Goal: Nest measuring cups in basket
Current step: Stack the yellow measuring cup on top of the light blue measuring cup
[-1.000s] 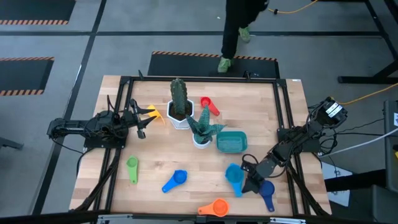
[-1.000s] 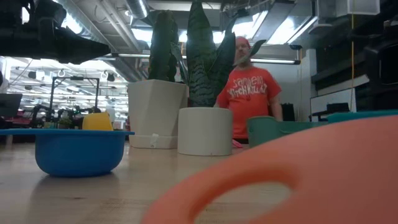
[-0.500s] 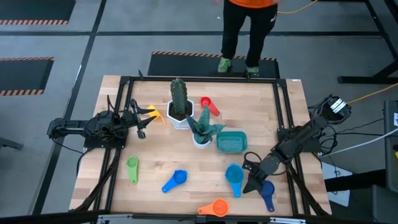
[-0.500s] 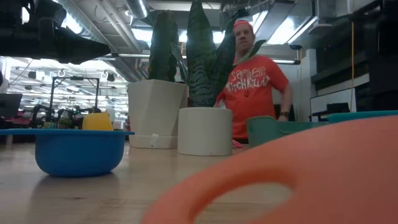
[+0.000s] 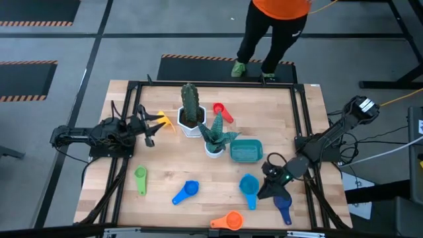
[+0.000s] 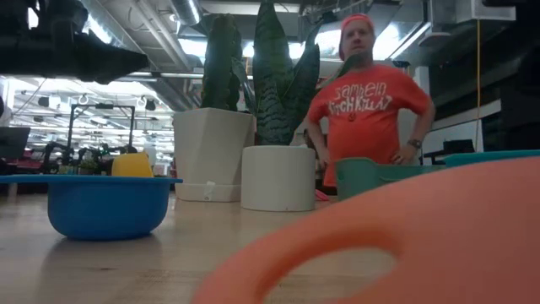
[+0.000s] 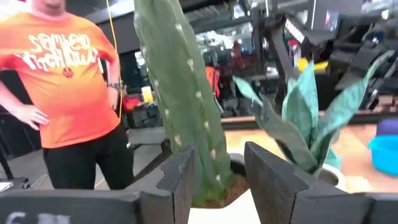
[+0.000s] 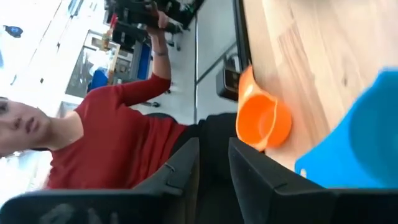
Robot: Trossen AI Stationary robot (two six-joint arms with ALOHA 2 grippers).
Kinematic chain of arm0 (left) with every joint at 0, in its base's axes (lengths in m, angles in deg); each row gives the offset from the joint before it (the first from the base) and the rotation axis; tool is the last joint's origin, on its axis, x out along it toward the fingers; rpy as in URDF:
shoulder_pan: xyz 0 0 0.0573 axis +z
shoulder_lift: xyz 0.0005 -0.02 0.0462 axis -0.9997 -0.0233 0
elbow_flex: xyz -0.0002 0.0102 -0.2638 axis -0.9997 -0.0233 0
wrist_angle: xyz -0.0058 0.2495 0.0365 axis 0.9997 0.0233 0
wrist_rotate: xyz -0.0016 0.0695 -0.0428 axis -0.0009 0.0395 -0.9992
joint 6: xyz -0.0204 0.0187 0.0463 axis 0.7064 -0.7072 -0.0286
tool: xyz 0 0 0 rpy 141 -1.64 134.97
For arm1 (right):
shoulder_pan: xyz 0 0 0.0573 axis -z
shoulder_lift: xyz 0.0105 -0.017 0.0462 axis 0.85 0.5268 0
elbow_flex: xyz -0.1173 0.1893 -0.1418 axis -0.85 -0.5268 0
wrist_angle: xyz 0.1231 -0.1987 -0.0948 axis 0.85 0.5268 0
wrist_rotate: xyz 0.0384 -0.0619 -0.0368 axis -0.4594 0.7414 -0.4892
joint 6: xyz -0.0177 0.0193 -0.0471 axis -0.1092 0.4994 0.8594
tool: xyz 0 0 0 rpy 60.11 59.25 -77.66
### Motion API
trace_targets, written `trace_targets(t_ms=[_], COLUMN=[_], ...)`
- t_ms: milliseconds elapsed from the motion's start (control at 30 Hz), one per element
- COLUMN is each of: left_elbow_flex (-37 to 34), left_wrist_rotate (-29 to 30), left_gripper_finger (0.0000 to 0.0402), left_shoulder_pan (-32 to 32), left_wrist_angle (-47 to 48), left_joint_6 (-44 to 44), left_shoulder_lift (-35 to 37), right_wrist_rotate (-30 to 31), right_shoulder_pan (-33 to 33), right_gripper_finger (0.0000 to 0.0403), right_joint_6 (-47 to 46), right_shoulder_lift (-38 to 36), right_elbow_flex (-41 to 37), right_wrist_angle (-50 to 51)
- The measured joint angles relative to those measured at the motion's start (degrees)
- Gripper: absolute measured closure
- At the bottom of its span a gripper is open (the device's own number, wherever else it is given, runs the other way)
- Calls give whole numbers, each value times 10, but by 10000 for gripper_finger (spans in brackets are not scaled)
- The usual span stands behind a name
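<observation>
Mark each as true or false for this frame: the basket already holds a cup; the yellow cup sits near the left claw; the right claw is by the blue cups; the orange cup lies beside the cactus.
1. The basket already holds a cup. False: it looks empty.
2. The yellow cup sits near the left claw. True.
3. The right claw is by the light blue cup and the dark blue cup. True.
4. The orange cup lies beside the cactus. False: it lies at the table's near edge, far from it.

Two dark jointed arms trail black cables; each claw has blocky black fingers.
</observation>
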Motion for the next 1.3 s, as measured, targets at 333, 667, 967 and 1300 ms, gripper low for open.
trace_targets(t_ms=[333,667,967,1300], left_elbow_flex=[37,177,324,364], left_wrist_rotate=[12,52,67,-16], left_gripper_finger=[270,270,270,270], left_shoulder_pan=[0,0,0,0], left_wrist_angle=[-20,37,309,518], left_joint_6=[173,227,467,809], left_shoulder_lift=[-23,-139,-242,-313], right_wrist_rotate=[7,-49,-50,-50], right_shoulder_pan=[52,82,81,81], right_gripper_finger=[311,311,311,311], right_joint_6=[125,136,165,188], right_shoulder_lift=[-30,-34,-33,-33], right_elbow_flex=[0,0,0,0], right_wrist_angle=[0,2,2,3])
